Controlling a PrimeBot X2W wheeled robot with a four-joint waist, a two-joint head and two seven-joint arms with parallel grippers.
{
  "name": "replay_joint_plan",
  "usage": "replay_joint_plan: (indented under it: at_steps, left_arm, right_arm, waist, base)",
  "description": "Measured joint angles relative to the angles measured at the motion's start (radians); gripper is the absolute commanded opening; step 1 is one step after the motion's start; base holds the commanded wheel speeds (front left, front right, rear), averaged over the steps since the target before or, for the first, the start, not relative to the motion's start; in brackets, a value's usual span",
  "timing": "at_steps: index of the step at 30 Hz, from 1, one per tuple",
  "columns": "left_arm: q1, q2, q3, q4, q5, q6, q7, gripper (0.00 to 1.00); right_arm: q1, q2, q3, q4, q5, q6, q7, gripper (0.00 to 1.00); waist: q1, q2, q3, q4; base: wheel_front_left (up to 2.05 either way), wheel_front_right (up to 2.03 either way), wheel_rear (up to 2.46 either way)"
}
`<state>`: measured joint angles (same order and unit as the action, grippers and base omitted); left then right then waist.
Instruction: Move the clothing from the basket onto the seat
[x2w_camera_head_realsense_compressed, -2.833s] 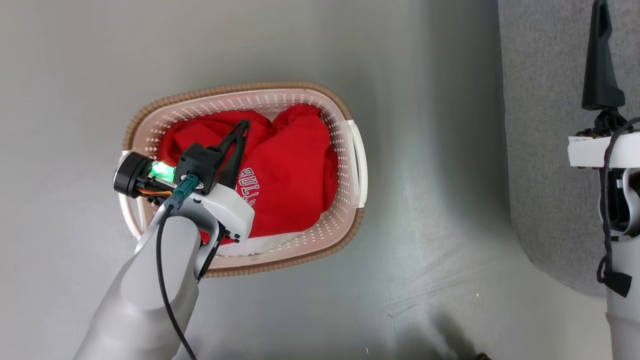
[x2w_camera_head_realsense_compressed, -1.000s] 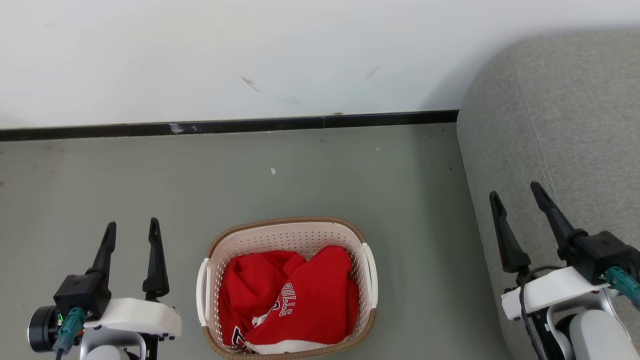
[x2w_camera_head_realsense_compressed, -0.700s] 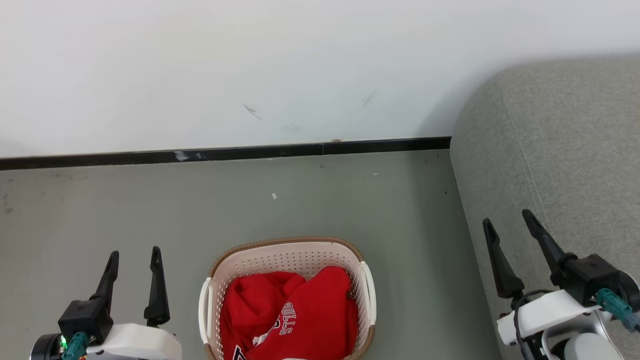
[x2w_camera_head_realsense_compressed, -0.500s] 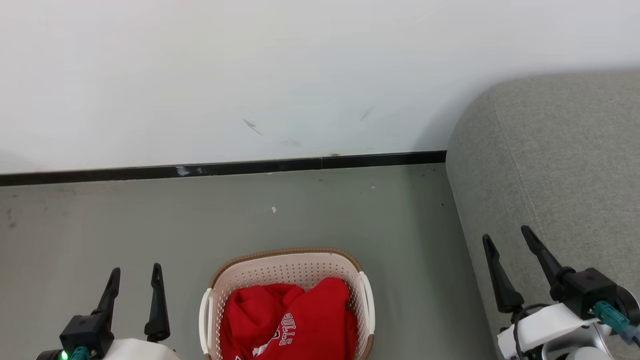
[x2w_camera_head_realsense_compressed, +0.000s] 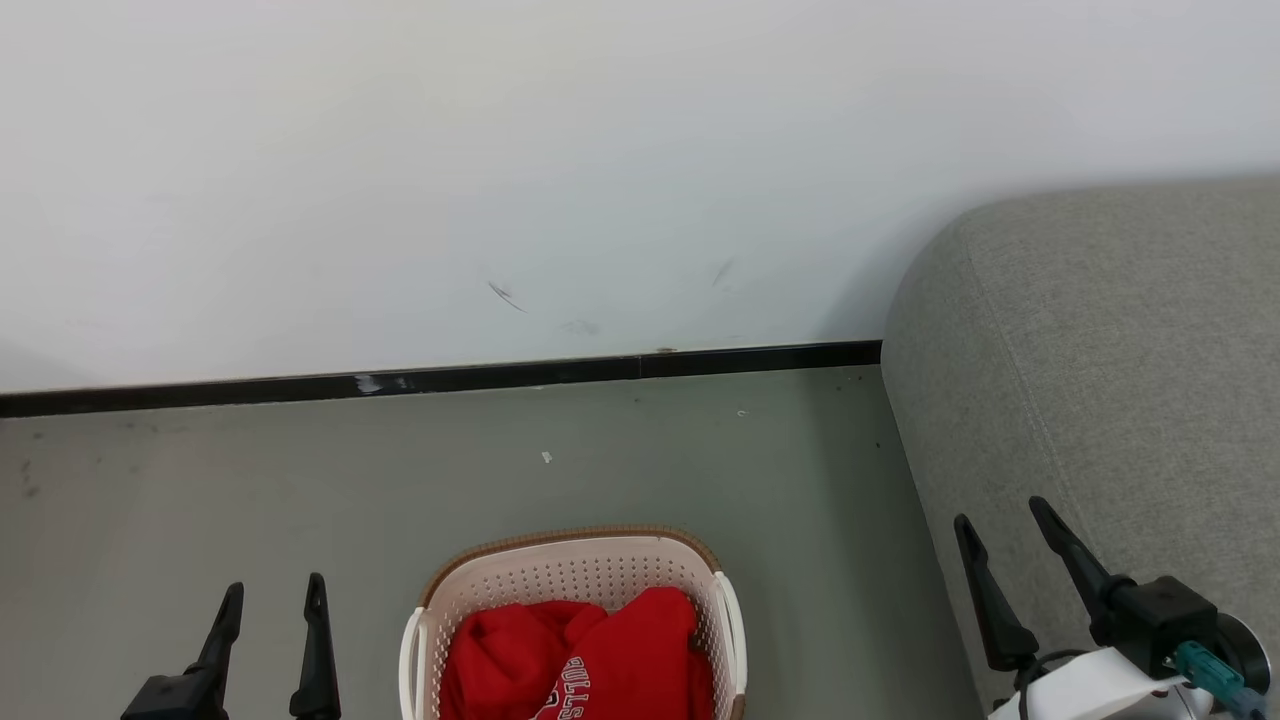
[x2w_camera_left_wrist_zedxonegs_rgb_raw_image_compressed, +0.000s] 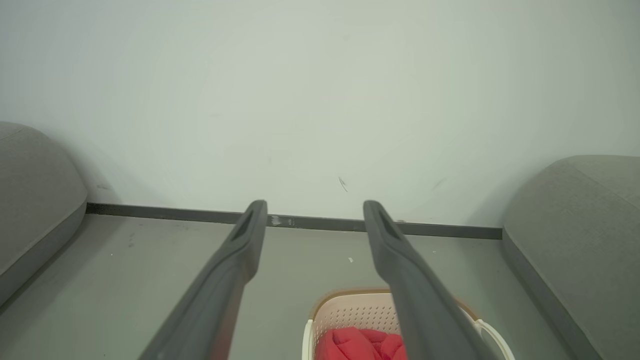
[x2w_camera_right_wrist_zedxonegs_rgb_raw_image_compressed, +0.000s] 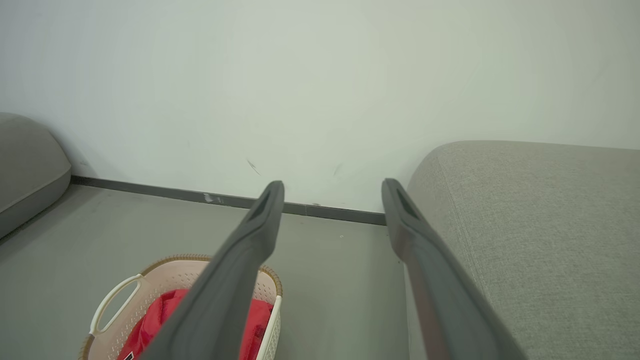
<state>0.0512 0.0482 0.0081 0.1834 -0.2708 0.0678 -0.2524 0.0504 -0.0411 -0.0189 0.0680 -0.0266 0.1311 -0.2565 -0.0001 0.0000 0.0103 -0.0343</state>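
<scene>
Clothing (x2w_camera_head_realsense_compressed: 620, 655), crumpled bright red with white lettering, in cream perforated basket (x2w_camera_head_realsense_compressed: 570, 573), left pincer (x2w_camera_head_realsense_compressed: 276, 588) and right pincer (x2w_camera_head_realsense_compressed: 1000, 513) wide, empty

We are raising our head toward the wall (x2w_camera_head_realsense_compressed: 600, 150); our left gripper (x2w_camera_head_realsense_compressed: 274, 592) is now hovering beside the basket (x2w_camera_head_realsense_compressed: 570, 538), off the clothing (x2w_camera_head_realsense_compressed: 610, 660).

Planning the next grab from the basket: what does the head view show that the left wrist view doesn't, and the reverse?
Head view: the right gripper, open near the seat, and white lettering on the clothing.
Left wrist view: another grey upholstered piece at its left edge.
Both: the open left gripper, the basket with the clothing inside, the seat, floor, wall and black baseboard.
</scene>
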Motion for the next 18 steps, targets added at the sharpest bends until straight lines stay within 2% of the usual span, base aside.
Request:
replay_joint_plan:
  at_steps: [18]
  left_arm:
    - [0.019, 0.014, -0.009, -0.037, 0.000, -0.002, 0.005, 1.00]
  right_arm:
    - [0.013, 0.001, 0.005, -0.040, 0.018, 0.000, 0.000, 1.00]
  waist:
    - [0.0001, 0.0000, 0.029, -0.005]
  base:
    - [0.00, 0.00, 0.00]
